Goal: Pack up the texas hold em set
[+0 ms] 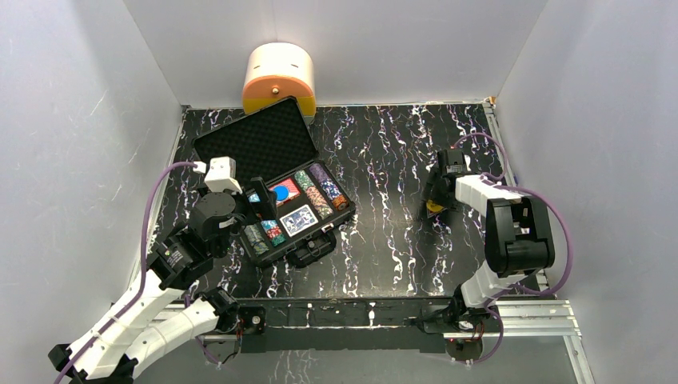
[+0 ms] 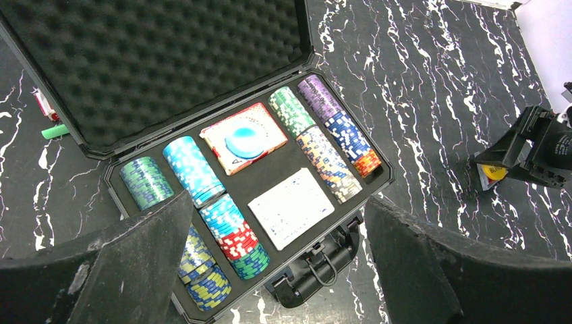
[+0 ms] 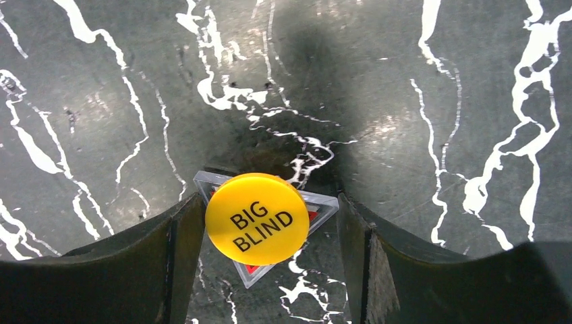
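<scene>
The texas hold em set's black case (image 1: 240, 136) lies open at the left, its foam lid (image 2: 168, 61) tilted back. Rows of chips (image 2: 192, 169), a red deck topped by a blue disc (image 2: 244, 140) and a second deck (image 2: 291, 206) fill the tray. My left gripper (image 2: 276, 202) hovers open above the back-left part of the case's tray, holding nothing. At the right, a yellow "BIG BLIND" disc (image 3: 256, 217) rests on a clear triangular piece (image 3: 317, 206) on the table. My right gripper (image 3: 270, 202) has closed on the clear piece under the disc, a finger against each side.
A cream-and-orange rounded container (image 1: 278, 76) stands against the back wall behind the lid. The case handle (image 2: 317, 270) juts toward the arms. A small green object (image 2: 52, 131) lies left of the lid. White walls enclose the marbled black table (image 1: 384, 160).
</scene>
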Controlling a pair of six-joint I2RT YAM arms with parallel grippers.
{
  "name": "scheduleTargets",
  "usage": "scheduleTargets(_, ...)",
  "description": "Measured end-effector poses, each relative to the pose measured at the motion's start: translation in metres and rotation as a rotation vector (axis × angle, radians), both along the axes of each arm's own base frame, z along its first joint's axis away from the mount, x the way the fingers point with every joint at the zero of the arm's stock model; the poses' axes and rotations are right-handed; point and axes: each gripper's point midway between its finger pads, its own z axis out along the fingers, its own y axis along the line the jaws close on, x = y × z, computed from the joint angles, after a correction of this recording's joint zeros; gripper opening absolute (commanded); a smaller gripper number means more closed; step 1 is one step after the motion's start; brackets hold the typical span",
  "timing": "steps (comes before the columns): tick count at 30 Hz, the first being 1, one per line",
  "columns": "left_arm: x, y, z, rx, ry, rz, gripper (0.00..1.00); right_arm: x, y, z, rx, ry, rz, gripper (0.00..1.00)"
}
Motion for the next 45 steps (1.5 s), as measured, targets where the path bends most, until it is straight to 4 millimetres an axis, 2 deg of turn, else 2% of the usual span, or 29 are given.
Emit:
scheduleTargets(3,0.000,0.000,0.000,0.001,0.001,0.000,0.98,-0.001,0.008,0.003,0.026,-0.009,0.028,0.63)
scheduleTargets(6,0.001,-0.001,-0.001,0.004,0.005,0.000,0.98,0.000,0.023,0.016,0.056,-0.045,0.089,0.63)
scheduleTargets(10,0.002,-0.002,-0.003,0.009,0.012,-0.001,0.98,0.006,0.050,0.039,0.092,-0.145,0.191,0.64)
scheduleTargets(14,0.002,-0.003,-0.004,0.008,0.016,-0.003,0.98,-0.001,0.081,0.049,0.170,-0.200,0.306,0.64)
scheduleTargets(21,0.001,-0.006,-0.005,-0.012,0.023,-0.011,0.98,-0.022,0.117,0.048,0.373,-0.146,0.352,0.64)
scheduleTargets(27,0.000,-0.009,-0.005,-0.026,0.029,-0.017,0.98,-0.054,0.144,0.047,0.574,-0.002,0.303,0.63)
scheduleTargets(32,0.001,-0.015,-0.007,-0.039,0.037,-0.034,0.98,-0.082,0.153,0.036,0.623,0.113,0.265,0.64)
scheduleTargets(37,-0.001,-0.039,-0.022,-0.075,0.093,-0.124,0.96,-0.101,0.162,0.034,0.693,0.166,0.250,0.64)
scheduleTargets(41,-0.005,-0.072,-0.041,-0.146,0.177,-0.235,0.91,-0.107,0.174,0.041,0.792,0.162,0.236,0.63)
scheduleTargets(45,-0.013,-0.111,-0.075,-0.265,0.309,-0.337,0.87,-0.107,0.182,0.046,0.853,0.155,0.199,0.63)
